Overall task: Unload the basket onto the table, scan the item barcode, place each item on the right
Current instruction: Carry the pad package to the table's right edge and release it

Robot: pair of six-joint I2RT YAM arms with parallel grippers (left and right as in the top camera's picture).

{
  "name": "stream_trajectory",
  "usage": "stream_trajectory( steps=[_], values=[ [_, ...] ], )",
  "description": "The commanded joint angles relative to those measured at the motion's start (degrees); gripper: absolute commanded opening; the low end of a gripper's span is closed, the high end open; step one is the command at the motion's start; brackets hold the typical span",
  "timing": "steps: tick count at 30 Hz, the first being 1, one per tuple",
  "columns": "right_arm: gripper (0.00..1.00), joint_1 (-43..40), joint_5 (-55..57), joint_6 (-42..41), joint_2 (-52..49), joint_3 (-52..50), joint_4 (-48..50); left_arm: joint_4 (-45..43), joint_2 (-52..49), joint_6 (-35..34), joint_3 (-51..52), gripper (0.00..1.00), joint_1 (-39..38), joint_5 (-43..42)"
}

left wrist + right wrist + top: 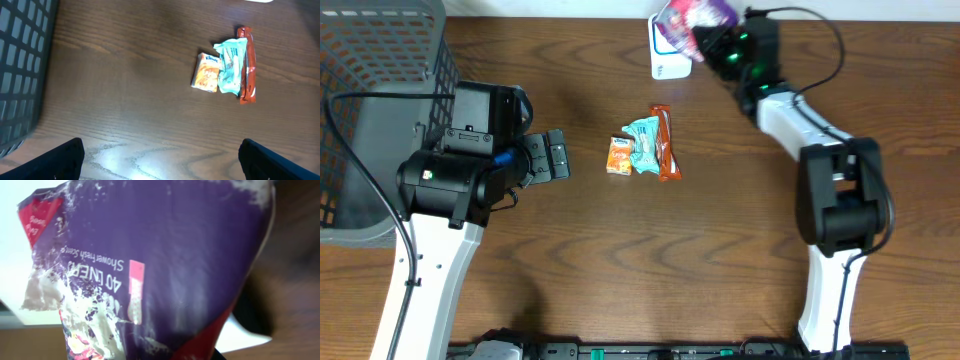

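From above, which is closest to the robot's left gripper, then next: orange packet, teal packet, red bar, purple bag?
From the left gripper:
1. Orange packet, just across from the gripper.
2. Teal packet, right behind it.
3. Red bar, behind the teal one.
4. Purple bag, far off at the picture's top.

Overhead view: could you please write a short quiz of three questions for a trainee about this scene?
1. True or false: the left gripper is open and holds nothing.
2. Which holds the purple liner packet? A) left gripper B) right gripper C) nothing
3. How many small packets lie together at the middle of the table?
Key: 1 true; 2 B; 3 three.
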State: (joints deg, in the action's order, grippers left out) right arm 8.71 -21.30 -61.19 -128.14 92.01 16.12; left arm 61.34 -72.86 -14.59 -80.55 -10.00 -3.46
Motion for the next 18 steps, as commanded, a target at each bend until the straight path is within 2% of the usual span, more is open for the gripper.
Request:
stream_trajectory(
  steps=[1, 9, 12, 15, 18],
  values=[
    [0.01, -7.78, -7.5, 0.81, 6.03, 2.12, -1.97, 0.13, -0.13, 0.35, 0.09, 0.98, 0.07, 0.74],
    [0.01, -25.0, -9.25, 0.83, 9.97, 2.1, -31.41, 0.13, -0.13, 0.33, 0.09, 0.98, 0.07, 0.74],
    [0.01, -30.71, -6.45, 0.83, 9.94, 1.84, -40.98, 0.13, -0.13, 0.35, 0.09, 0.98, 0.07, 0.74],
    [0.01, -35.28, -1.75, 0.83, 9.94, 1.6, -45.53, 0.13, -0.13, 0.33, 0.09, 0.98, 0.07, 0.74],
    [0.01, -38.47, 1.62, 0.85, 9.9, 1.05, -45.4, 0.13, -0.13, 0.35, 0.09, 0.98, 0.07, 0.74]
  ],
)
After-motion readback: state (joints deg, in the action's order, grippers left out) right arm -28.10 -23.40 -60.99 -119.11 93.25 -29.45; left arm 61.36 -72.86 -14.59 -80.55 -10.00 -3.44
